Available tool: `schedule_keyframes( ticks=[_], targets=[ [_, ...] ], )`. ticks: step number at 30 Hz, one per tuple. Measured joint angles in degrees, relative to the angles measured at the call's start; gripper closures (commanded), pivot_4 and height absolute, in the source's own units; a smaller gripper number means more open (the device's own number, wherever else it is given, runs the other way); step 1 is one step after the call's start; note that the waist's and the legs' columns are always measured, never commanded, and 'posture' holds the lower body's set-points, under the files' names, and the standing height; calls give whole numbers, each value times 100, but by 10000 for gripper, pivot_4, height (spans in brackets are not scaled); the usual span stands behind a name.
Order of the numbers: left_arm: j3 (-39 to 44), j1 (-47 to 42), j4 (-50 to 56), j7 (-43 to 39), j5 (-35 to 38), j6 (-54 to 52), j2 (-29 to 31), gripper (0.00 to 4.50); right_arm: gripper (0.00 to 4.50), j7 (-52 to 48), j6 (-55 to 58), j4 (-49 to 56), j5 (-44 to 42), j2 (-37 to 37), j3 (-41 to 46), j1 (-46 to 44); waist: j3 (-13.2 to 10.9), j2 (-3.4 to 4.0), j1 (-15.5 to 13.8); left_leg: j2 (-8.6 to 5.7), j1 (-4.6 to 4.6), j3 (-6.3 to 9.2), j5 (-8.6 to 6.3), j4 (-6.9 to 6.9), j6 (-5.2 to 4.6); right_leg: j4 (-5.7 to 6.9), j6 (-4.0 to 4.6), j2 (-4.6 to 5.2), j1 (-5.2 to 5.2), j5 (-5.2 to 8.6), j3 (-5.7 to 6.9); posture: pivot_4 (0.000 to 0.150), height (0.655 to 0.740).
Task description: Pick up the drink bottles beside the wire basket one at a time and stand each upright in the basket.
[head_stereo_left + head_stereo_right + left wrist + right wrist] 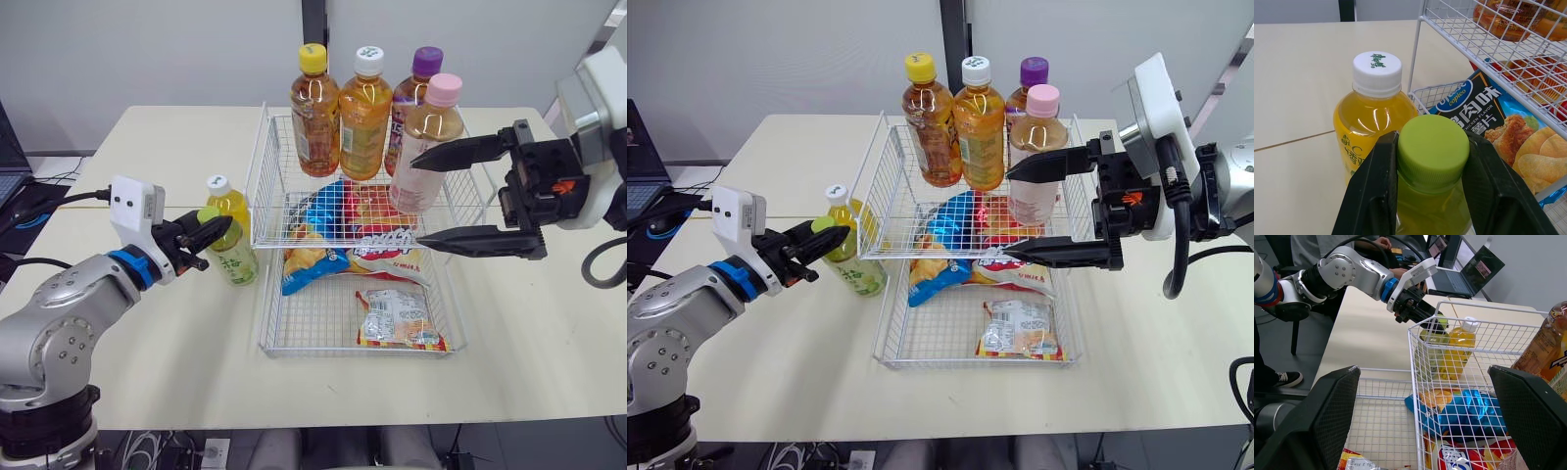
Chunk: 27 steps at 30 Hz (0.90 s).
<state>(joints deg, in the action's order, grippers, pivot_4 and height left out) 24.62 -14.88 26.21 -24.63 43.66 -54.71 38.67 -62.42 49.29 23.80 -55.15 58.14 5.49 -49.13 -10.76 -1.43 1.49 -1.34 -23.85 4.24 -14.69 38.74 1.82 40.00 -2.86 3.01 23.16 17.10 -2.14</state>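
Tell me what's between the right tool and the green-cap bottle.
Wire basket mesh and a blue snack bag lie between the right tool and green-cap bottle, per right wrist view.

The fingers of my left gripper cover both sides of the green-capped bottle, whose base runs off the picture's edge. The purple-capped bottle, at twelve o'clock in the basket, is mostly behind the pink-capped bottle. The laptop at nine o'clock is cut off.
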Motion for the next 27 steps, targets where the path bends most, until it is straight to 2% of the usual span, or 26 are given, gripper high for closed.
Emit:
schedule_keyframes(
  ticks=[8, 13, 17, 22, 27],
  targets=[
    [11, 100, 25, -7, 30, 116, 5, 31005, 0, -26, 2, -32, 55, -13, -11, -115, 0, 0, 0, 0, 0, 0, 0, 0, 0, -1, 0, 0, 0, 0, 0, 1500, 7400],
    [177, 186, 46, -107, 280, -24, 270, 31005, 0, -63, 1, -35, 66, -42, -11, -115, -1, -1, 2, 1, -2, 2, 0, -2, 0, -2, 0, 0, 2, 0, 0, 1500, 7400],
    [705, 180, 154, -123, 755, -290, 706, 31005, 0, -87, -5, -39, 116, -50, -10, -114, -1, -1, 8, 2, -2, 2, 0, -4, 0, -3, 0, 0, 4, 0, 0, 1500, 7400],
    [1713, 274, 106, -569, 1486, -722, 1602, 31005, 0, -118, -19, -79, 217, -92, -10, -113, -2, -2, 22, 2, 0, -2, 0, -7, 0, -4, 1, -2, 5, 1, 5, 1500, 7400],
    [2289, -27, -644, -1027, 1894, -1059, 2604, 31005, 0, -174, -119, -173, 285, -192, -17, -114, -5, -7, 18, 3, -2, 2, 0, -5, 0, -3, 0, -7, 4, 1, 18, 1500, 7400]
  ],
)
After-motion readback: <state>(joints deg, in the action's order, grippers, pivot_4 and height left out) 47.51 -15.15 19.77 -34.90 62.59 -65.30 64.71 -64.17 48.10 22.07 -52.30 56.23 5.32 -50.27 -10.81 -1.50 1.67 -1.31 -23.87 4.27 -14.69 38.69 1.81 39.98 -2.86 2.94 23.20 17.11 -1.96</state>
